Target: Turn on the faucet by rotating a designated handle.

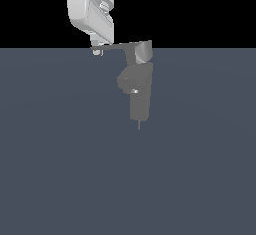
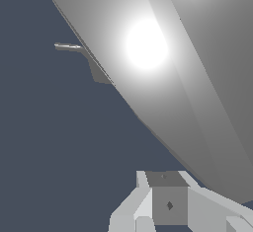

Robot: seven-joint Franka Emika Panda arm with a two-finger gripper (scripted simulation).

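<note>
Where the dark blue-grey floor (image 1: 60,169) meets the black backdrop in the exterior view, the faucet (image 1: 139,91) stands as a matte grey blocky column, a little to the exterior view's right of centre. A rounded bulge swells from its side toward the exterior view's left, and a tiny bright spot sits on its front face. A thin spike pokes down from the column's foot. On top sits a small grey block, and from that block the handle (image 1: 116,45) runs out as a thin flat lever toward the exterior view's left, lying roughly level and narrowing as it goes.

The glossy white gripper (image 1: 97,48) comes down from the top edge of the exterior view and ends right at the far tip of the handle, touching it or very nearly so (the overlap is too small to settle which). One short finger (image 1: 97,52) shows just under the lever's tip. Whether the jaws stand open or closed cannot be told from this angle.

In the wrist view, a broad grey slab with a strong white glare fills most of the picture, running diagonally; it appears to be the handle (image 2: 197,93) seen from very close. A pale finger (image 2: 170,204) with a darker grey pad shows at the frame's edge, just beside the slab. A small grey shape with a thin prong peeks out from behind the slab; it cannot be identified.
</note>
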